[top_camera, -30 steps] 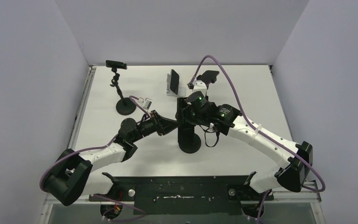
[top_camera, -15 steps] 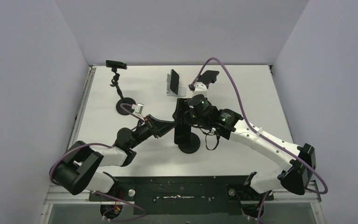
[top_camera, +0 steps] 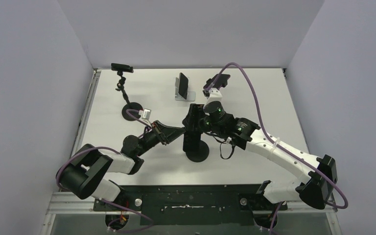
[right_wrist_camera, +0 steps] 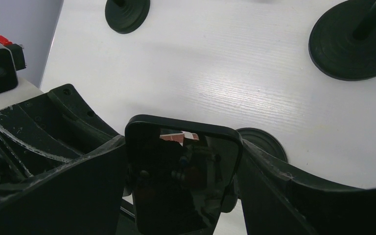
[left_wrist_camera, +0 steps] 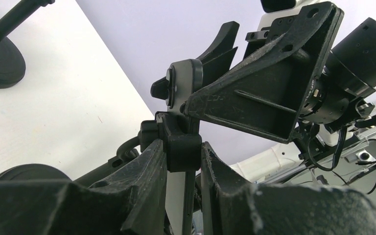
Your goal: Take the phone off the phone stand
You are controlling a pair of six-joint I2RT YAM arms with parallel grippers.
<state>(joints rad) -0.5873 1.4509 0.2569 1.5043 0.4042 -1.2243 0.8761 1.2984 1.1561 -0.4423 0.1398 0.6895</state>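
The right end effector [right_wrist_camera: 182, 145] grips the phone [right_wrist_camera: 183, 191], with one finger pressed against each long edge. The phone is at the head of the black phone stand [top_camera: 197, 152], near the middle of the desk [top_camera: 269, 98]. The left end effector [left_wrist_camera: 182, 149] is almost closed and pinches the stand's black clamp jaw at the phone's edge. A second stand [top_camera: 131, 110] is well apart at the far left of the desk.
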